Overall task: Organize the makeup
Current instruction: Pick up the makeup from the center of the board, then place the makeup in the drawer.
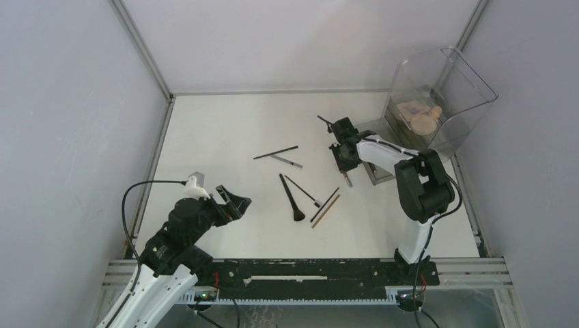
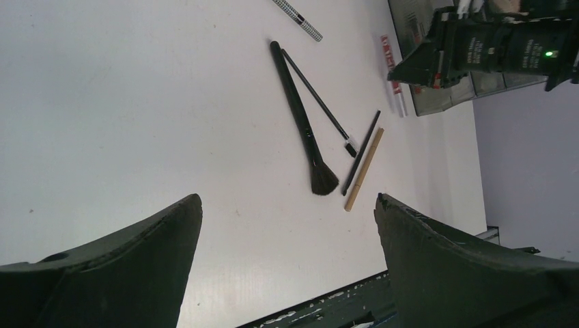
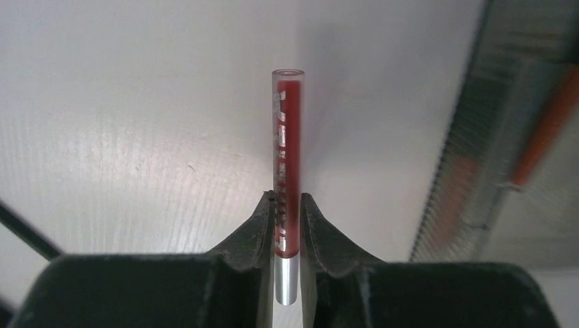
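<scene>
My right gripper is shut on a red lip tube near its silver cap, low over the white table beside the organizer's pulled-out drawer. The tube also shows in the left wrist view. My left gripper is open and empty, its tips short of a fan brush, a thin brush, a black pencil and a tan pencil. A black pencil and a patterned pencil lie further back.
The clear smoky organizer box stands at the back right with beige compacts inside. A small black item lies behind the right gripper. Grey walls close the table on the left, back and right.
</scene>
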`<state>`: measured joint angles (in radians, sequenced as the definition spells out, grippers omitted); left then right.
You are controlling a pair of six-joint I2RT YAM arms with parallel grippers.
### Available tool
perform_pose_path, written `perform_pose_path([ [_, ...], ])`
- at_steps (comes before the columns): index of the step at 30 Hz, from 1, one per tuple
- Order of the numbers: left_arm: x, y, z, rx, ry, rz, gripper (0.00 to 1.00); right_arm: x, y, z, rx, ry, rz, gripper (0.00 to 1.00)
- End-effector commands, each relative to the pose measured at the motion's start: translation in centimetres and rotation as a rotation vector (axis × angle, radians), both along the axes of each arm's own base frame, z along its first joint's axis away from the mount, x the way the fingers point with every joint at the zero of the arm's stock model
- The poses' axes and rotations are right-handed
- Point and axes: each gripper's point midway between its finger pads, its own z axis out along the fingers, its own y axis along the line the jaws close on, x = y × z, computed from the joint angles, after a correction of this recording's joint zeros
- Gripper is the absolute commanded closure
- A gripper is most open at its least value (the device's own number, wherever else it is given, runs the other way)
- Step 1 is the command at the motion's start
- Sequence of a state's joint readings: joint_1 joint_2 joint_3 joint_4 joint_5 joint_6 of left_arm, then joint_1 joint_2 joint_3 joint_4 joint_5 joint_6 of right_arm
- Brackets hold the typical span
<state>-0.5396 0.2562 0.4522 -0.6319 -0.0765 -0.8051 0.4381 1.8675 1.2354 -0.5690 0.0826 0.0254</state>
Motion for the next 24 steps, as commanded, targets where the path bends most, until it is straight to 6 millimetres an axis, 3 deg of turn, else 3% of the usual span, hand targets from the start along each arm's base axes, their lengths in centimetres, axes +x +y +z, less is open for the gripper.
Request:
perform_pose_path([
  [1, 0.3, -0.2, 0.2, -0.01, -0.011, 0.005, 0.0, 3.7, -1.7, 9.7, 0.04, -0.279, -0.081, 0.91],
  [5, 0.4, -0.2, 0.3, -0.013, -0.016, 0.005, 0.0, 4.9, -6.3, 13.2, -0.012, -0.39, -0.201, 0.91],
  [7, 0.4, -0.3, 0.3, -0.013, -0.015, 0.001, 0.0, 5.3, -8.5, 13.5, -0.062, -0.402, -0.246, 0.9],
  [10, 0.5, -0.4, 0.4, -0.011, -0.013, -0.005, 0.0, 5.8, -11.3, 12.5, -0.167, -0.38, -0.292, 0.88],
  [12, 0.5, -0.5, 0.5, -0.013, -0.016, -0.005, 0.0, 6.5, -12.7, 11.6, -0.218, -0.375, -0.331, 0.77],
  [14, 0.5, -0.4, 0.7, -0.013, -0.022, -0.006, 0.0, 7.0, -13.7, 11.1, -0.265, -0.369, -0.384, 0.52],
  [16, 0.4, -0.3, 0.8, -0.01, -0.023, -0.003, 0.0, 7.3, -12.9, 11.8, -0.264, -0.396, -0.391, 0.45],
  [19, 0.3, -0.1, 0.7, -0.011, -0.024, 0.003, 0.0, 6.6, -9.6, 13.9, -0.165, -0.463, -0.353, 0.4],
  [22, 0.3, -0.1, 0.5, -0.017, -0.021, 0.008, 0.0, 4.5, -4.5, 14.2, -0.004, -0.444, -0.286, 0.41],
  [24, 0.3, -0.1, 0.4, -0.021, -0.02, 0.009, 0.0, 2.4, -0.8, 13.4, 0.055, -0.423, -0.233, 0.42],
])
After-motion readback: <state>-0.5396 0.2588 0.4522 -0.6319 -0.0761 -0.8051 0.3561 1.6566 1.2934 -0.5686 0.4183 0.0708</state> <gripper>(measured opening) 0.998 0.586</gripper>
